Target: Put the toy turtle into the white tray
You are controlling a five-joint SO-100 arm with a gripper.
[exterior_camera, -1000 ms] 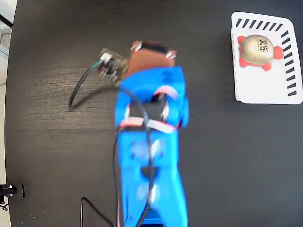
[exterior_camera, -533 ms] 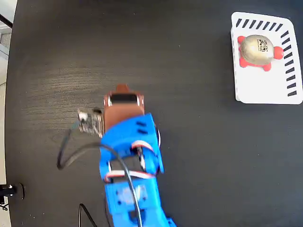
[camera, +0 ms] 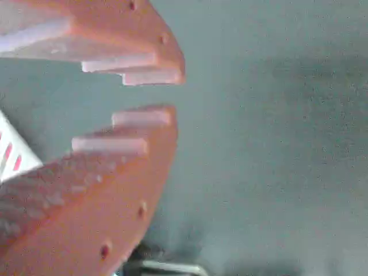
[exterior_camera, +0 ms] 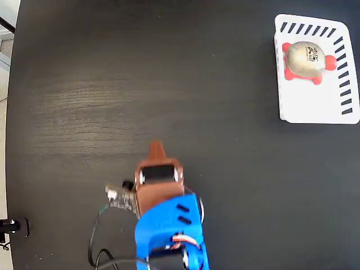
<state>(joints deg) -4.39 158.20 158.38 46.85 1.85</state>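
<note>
Lying in the top part of the white tray (exterior_camera: 315, 107), the toy turtle (exterior_camera: 305, 60) is seen with its coral head pointed right. A dark mark on its shell cannot be read. The gripper (camera: 149, 95) is empty, its jaws slightly apart.

Hobby robotics bench — black wood-grain table (exterior_camera: 84, 67), loose cables (exterior_camera: 95, 247)
</note>
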